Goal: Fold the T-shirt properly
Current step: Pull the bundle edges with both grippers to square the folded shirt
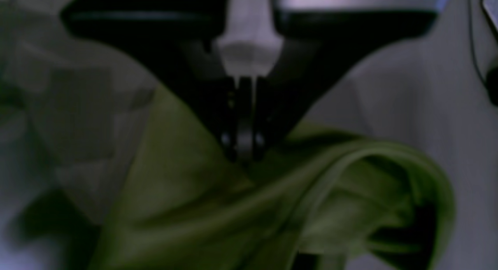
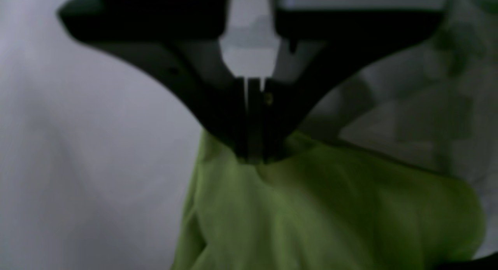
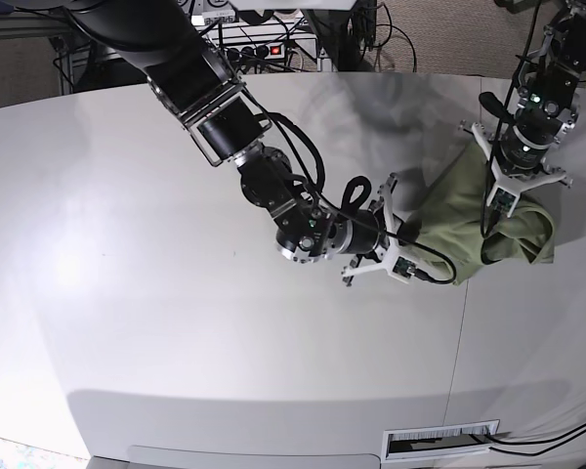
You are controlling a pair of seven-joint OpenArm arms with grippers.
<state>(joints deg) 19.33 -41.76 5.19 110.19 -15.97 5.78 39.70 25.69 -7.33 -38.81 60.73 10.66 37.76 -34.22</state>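
Pale grey table [image 3: 176, 322]: left gripper [image 1: 243, 155] and right gripper [image 2: 255, 159], both clamped on soft sage-green T-shirt [image 3: 459, 210]; best raised evenly, keeping fabric taut.

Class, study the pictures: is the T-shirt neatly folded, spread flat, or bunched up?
Bunched up. The T-shirt sits in a rumpled heap, pinched by the left gripper and right gripper, with loose folds showing.
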